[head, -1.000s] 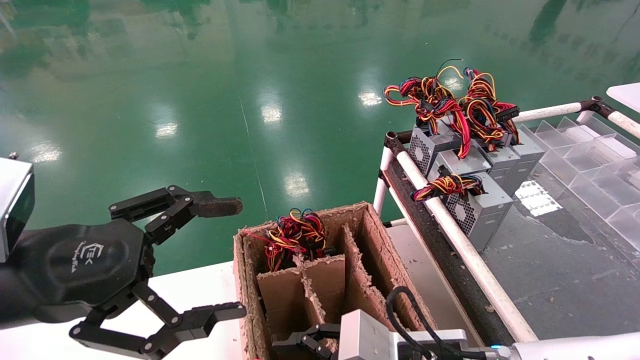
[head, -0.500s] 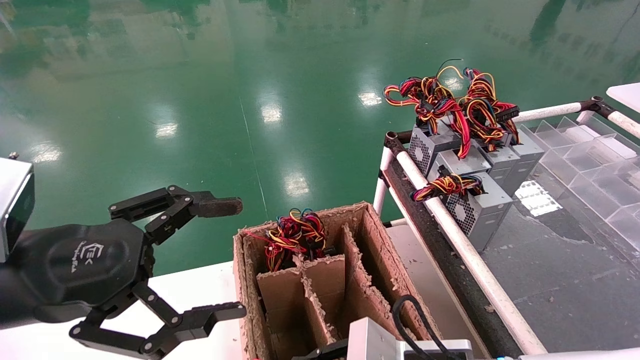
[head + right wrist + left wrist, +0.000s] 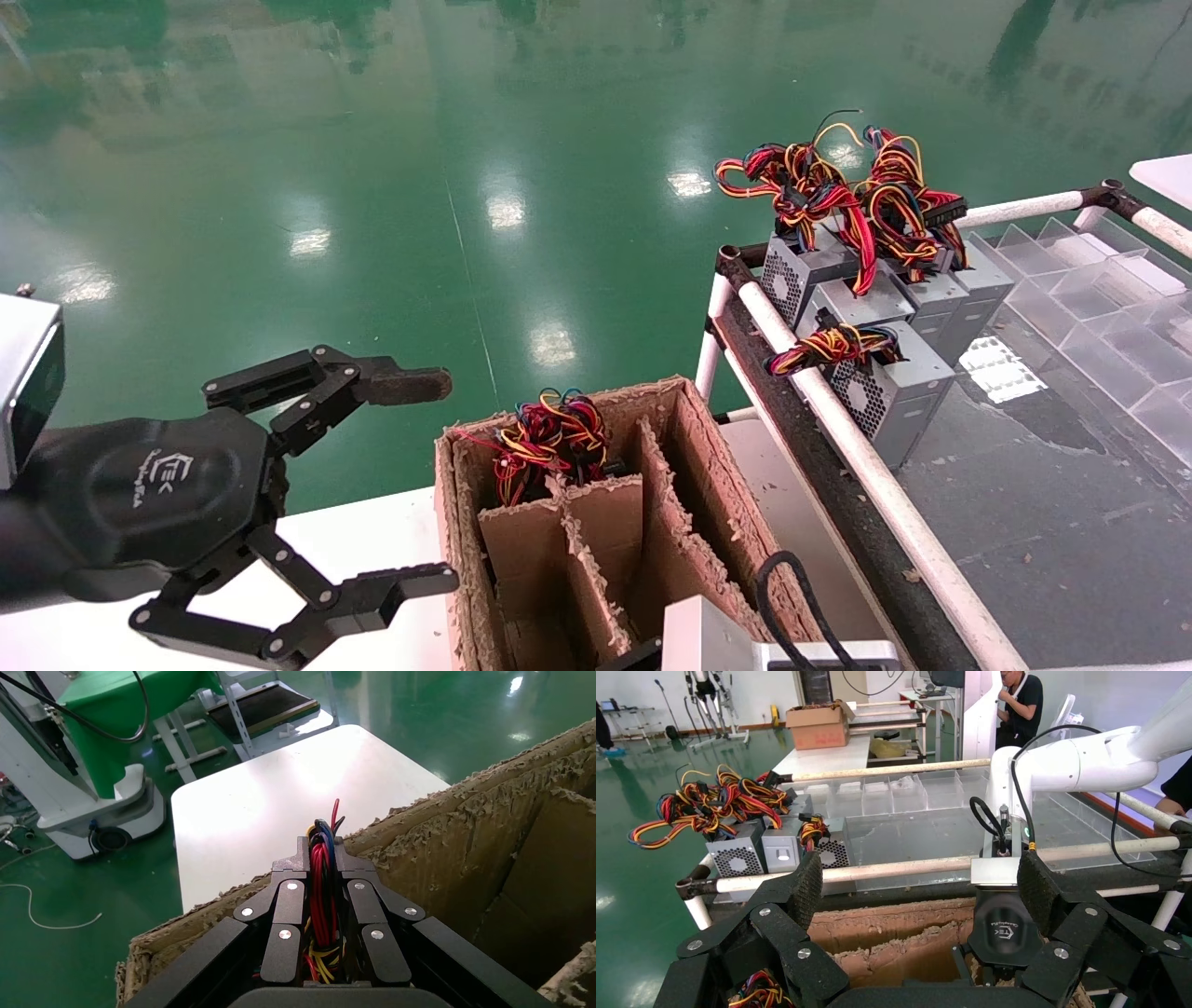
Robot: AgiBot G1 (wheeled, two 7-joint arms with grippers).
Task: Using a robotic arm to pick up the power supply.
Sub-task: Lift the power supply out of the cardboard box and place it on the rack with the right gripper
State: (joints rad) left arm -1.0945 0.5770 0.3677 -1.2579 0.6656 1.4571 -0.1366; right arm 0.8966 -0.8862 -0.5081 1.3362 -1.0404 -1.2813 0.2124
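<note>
My right gripper (image 3: 322, 855) is shut on a bunch of red, yellow and black wires (image 3: 321, 888) low inside the cardboard box (image 3: 453, 522). The grey body of that power supply is hidden. In the head view only the right arm's silver wrist (image 3: 712, 641) shows, at the bottom edge. Another wire bunch (image 3: 549, 436) sits in the box's far left cell. Several grey power supplies (image 3: 889, 391) stand on the rack to the right. My left gripper (image 3: 449, 480) hangs open to the left of the box, holding nothing.
The box has torn cardboard dividers (image 3: 568, 522) and stands on a white table (image 3: 372, 531). White rack tubes (image 3: 866, 466) run along its right side, with clear plastic bins (image 3: 1099, 308) beyond. Green floor lies behind.
The right wrist has slid toward the bottom edge of the head view, and its fingers have passed out of sight there. The left arm has not moved.
</note>
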